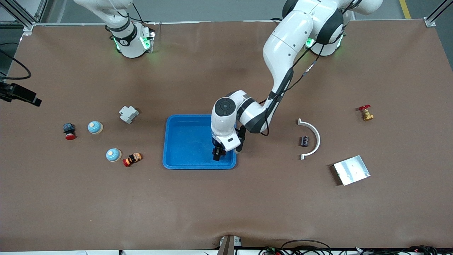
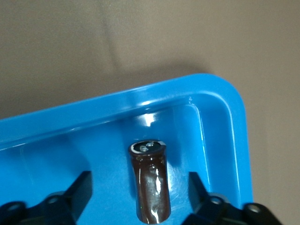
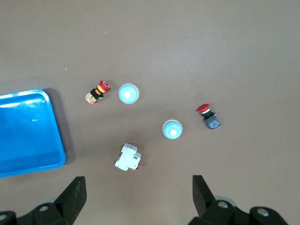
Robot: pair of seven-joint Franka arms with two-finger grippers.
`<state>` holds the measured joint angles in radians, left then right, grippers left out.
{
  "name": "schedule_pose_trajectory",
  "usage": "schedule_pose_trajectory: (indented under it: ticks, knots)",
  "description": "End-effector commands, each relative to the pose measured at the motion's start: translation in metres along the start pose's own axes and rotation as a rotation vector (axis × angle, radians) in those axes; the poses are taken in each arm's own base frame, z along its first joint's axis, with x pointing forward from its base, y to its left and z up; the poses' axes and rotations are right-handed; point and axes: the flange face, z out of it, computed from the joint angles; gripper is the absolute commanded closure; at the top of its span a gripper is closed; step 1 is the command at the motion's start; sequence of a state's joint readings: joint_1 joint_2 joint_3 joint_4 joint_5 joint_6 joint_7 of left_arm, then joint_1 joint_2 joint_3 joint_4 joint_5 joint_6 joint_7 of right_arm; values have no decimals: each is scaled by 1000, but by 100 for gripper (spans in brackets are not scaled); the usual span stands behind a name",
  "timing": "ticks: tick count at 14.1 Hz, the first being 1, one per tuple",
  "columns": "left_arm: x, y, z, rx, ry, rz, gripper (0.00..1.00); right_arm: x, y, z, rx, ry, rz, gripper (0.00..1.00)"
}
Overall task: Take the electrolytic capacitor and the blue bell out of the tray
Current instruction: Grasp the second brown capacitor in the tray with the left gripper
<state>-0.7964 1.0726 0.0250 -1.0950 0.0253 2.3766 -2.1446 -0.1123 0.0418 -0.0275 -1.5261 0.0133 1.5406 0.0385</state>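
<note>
We are looking at the capacitor (image 2: 151, 180), a dark brown cylinder with a silver-capped end, sitting inside the blue tray (image 1: 184, 141) close to one of its rounded corners, in the lower middle of the left wrist view. The left gripper (image 1: 218, 154) is hanging over that corner of the tray, at the centre of the front view. Its fingers (image 2: 79, 187) are standing apart on either side of the capacitor and are not touching it.

Toward the right arm's end of the counter (image 1: 226, 212), two pale blue bells are resting: one bell (image 1: 95, 127) midway up the frame and another bell (image 1: 113, 154) lower in the frame. A red push button (image 1: 132, 159) is lying just beside the lower bell, and a white block (image 1: 128, 114) is sitting above them in the frame.

The right gripper (image 3: 138, 197) is waiting in the air over that end of the counter, its fingers spread wide and holding nothing.

Toward the left arm's end, a second small dark cylinder (image 1: 304, 141) is lying inside a white curved piece (image 1: 313, 136).
</note>
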Motion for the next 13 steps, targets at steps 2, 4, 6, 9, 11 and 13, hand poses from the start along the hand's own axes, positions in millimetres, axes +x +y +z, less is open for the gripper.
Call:
schedule_pose_trajectory:
  ticks: [2, 4, 6, 9, 11, 13]
  knots:
    - [2, 4, 0, -7, 43, 20, 22, 3, -6, -3, -30, -2, -1, 0]
    - [4, 2, 3, 5, 52, 24, 49, 1, -23, -3, -31, -8, -28, 0]
    - [5, 1, 0, 28, 66, 40, 89, -2, -33, -3, -38, -20, -46, 0]
    - [3, -1, -4, 55, 76, 80, 100, -2, -24, -3, -62, -23, -41, 0]
    - [4, 3, -21, 71, 86, 85, 100, -2, -20, -1, -62, -32, -35, 0]
    - [6, 12, -50, 80, 96, 112, 100, -2, -19, 0, -63, -38, -35, 0]
